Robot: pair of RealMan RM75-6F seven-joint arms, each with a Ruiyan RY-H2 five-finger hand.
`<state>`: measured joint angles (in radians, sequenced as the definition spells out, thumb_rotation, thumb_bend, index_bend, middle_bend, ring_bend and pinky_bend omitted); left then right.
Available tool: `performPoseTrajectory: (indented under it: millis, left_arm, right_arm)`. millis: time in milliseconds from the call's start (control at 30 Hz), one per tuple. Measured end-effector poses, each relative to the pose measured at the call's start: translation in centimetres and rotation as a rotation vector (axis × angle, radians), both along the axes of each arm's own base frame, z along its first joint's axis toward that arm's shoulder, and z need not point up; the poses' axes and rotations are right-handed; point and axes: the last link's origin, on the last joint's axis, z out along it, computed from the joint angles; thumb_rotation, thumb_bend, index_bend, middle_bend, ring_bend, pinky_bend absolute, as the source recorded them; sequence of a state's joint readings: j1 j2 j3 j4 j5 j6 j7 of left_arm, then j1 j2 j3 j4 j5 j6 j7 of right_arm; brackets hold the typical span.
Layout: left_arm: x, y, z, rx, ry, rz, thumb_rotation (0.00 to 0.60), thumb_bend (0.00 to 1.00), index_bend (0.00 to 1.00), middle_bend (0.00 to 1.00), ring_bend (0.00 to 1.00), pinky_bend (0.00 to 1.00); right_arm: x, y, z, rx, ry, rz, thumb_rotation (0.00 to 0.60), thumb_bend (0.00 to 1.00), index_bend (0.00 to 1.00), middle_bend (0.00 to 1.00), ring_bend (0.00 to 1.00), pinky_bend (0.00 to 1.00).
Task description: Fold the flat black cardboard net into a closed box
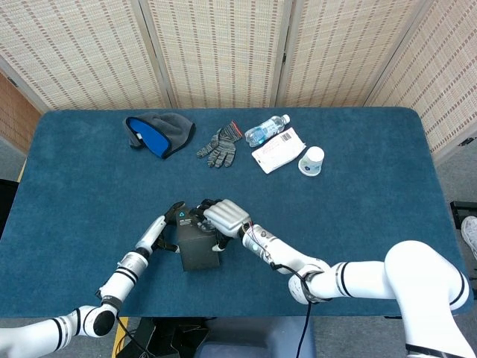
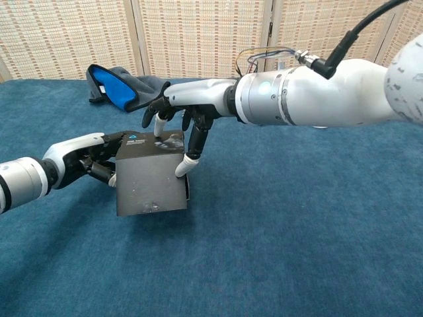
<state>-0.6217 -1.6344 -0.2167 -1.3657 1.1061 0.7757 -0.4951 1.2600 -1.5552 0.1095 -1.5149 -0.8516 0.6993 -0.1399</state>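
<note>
On the blue counter (image 1: 89, 186), toward its near edge and left of centre, stands the black cardboard box (image 1: 197, 245), already folded up into a cube and tipped a little toward the front in the chest view (image 2: 150, 181); the left hand (image 1: 165, 227) lies just to the left of it, its dark fingers curled against the box's left wall (image 2: 99, 162); whether it truly grips that wall or only braces it, I cannot tell, as the box hides the fingertips; the right hand (image 1: 222, 221) comes in over the top from the right, palm down and fingers spread (image 2: 182, 125); one white-tipped finger presses on the top face near the small blue mark, another reaches down the right front edge and touches the side; nothing is enclosed in that hand, it only rests on the box; so the box sits between the two hands, the left at its flank, the right above it.

Along the far side of the counter, well apart from all this, lie a grey cap with a blue lining (image 1: 158, 133), then a knitted glove (image 1: 218, 146), a water bottle (image 1: 266, 130) on its side, a white packet (image 1: 278, 151) just beside it, and a paper cup (image 1: 311, 160) at the right.
</note>
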Motion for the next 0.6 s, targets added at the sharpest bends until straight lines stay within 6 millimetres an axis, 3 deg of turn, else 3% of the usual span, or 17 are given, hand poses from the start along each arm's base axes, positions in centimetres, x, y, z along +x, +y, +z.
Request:
performPoseTrajectory:
  millis: [600]
  left_arm:
    - [0.44,0.21,0.52,-0.001,0.018,-0.007,0.600,0.03,0.00,0.00,0.00,0.13]
  right_arm:
    - [-0.43,0.54,-0.81,-0.100,0.067,0.090,0.600,0.11,0.18,0.23,0.14,0.21]
